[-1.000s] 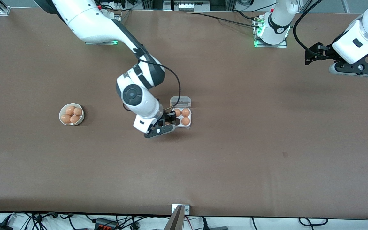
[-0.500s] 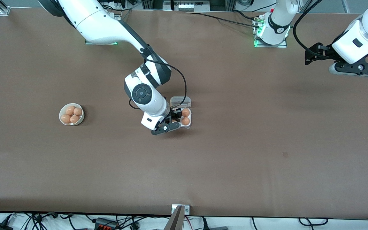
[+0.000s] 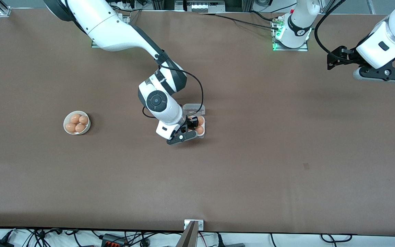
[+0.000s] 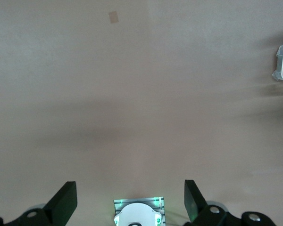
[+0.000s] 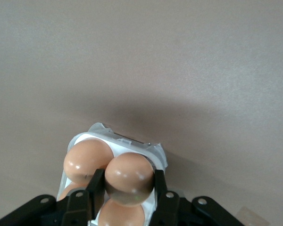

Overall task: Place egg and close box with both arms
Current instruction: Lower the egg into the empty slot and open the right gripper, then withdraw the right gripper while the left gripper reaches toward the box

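Box (image 3: 199, 124), clear plastic with its hinged lid (image 3: 194, 109) folded open, lies near the table's (image 3: 286, 164) middle and holds brown eggs in its cells. Right gripper (image 5: 130, 192) hangs directly over the box, its two fingers (image 5: 96, 184) clamped on an egg (image 5: 129, 178) above the cells. Bowl (image 3: 76, 122), round and white, sits well apart from the box toward the right arm's end and contains four more eggs. Left gripper (image 4: 130, 201) waits in the air near its own base (image 3: 290, 36), far from the box, fingers spread wide and empty.
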You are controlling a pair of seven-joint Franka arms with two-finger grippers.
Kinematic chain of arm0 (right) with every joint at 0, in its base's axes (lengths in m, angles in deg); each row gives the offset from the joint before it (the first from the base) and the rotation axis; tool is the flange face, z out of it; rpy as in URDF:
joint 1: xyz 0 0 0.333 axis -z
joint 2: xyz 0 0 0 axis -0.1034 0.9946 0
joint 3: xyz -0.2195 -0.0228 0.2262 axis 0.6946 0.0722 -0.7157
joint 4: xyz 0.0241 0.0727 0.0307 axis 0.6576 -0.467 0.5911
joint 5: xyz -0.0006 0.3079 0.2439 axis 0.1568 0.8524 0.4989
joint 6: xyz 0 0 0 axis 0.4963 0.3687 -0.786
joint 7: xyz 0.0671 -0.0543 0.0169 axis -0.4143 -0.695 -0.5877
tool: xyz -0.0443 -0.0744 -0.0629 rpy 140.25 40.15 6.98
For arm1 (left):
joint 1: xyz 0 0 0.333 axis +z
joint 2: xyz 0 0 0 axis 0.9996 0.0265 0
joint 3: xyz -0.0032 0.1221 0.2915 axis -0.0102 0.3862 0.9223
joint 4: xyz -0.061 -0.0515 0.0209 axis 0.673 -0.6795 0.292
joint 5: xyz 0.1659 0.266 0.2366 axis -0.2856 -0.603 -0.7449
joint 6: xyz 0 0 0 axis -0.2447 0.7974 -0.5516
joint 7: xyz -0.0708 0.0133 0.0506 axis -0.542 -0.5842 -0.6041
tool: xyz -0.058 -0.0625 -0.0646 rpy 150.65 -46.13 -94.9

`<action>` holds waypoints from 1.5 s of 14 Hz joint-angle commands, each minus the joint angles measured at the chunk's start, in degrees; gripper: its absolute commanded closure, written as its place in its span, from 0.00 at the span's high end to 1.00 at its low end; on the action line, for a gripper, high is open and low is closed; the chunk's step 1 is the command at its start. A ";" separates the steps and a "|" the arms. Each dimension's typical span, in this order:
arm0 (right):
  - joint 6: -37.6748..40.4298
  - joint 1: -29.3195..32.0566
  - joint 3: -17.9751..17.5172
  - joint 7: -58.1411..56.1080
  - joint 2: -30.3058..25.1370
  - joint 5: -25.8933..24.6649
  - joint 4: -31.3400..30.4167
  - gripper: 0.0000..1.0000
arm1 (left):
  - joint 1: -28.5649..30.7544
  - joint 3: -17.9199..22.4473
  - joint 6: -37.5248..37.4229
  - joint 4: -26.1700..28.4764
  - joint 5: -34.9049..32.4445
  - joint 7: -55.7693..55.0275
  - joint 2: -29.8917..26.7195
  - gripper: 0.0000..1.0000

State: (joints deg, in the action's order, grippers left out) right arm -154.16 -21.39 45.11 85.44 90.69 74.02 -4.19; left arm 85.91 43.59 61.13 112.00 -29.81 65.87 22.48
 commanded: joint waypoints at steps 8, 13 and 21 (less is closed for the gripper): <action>4.11 -0.71 0.76 2.31 -1.99 0.27 1.70 1.00 | -0.15 -0.12 -1.26 -2.01 0.34 0.00 0.86 1.00; 19.04 -0.10 6.28 4.51 -11.30 0.01 4.25 1.00 | -0.68 -0.29 -1.26 -2.01 0.43 0.00 0.95 1.00; 34.09 0.08 23.07 2.58 -22.22 0.18 5.21 1.00 | -0.86 -1.00 -2.84 -2.10 0.00 0.88 3.31 1.00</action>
State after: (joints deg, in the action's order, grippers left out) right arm -122.11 -21.05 65.12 88.69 69.87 73.98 1.36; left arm 84.64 42.41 59.36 111.99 -29.80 65.87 23.31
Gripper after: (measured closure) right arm 0.000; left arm 0.000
